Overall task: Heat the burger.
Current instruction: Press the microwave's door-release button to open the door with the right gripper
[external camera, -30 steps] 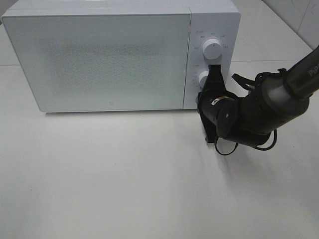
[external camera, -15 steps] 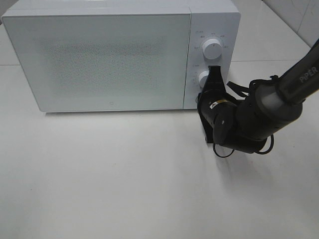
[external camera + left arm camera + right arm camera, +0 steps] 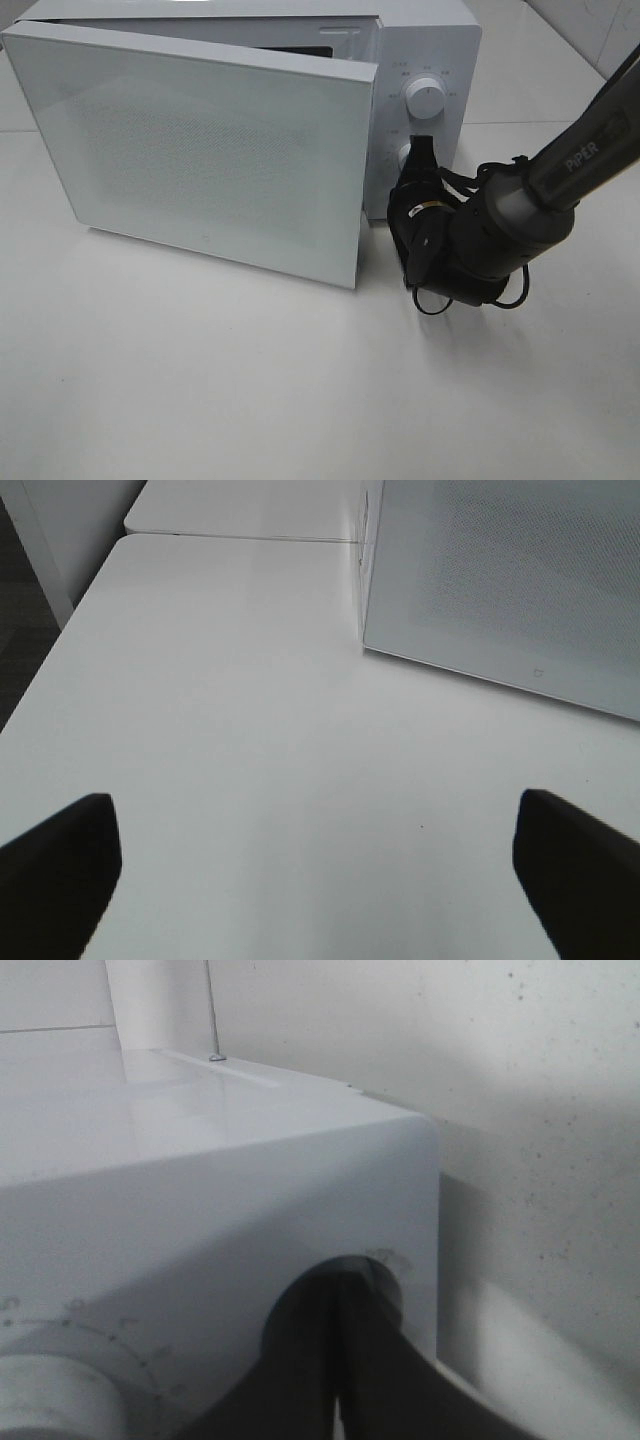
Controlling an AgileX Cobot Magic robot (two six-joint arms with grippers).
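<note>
Right pincer (image 3: 421, 148) is shut tight with its tips on the lower round knob (image 3: 404, 156) of the white microwave (image 3: 430, 40) at the back edge of the tabletop (image 3: 300, 400), its door (image 3: 200, 150) partly open, while the left pincer (image 3: 320, 870) is wide open above the tabletop, and I cannot tell where the burger is.

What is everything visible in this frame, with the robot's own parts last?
microwave: one, white, at back of table
door: one, white speckled, ajar, free edge swung forward
knobs: two, white, one above the other on microwave's right panel
table: one, white, under everything
right arm: one, black and grey, reaching in from right
right pincer: one, black, shut, tip at lower knob
left pincer: one, black, open, over table left of microwave
</note>
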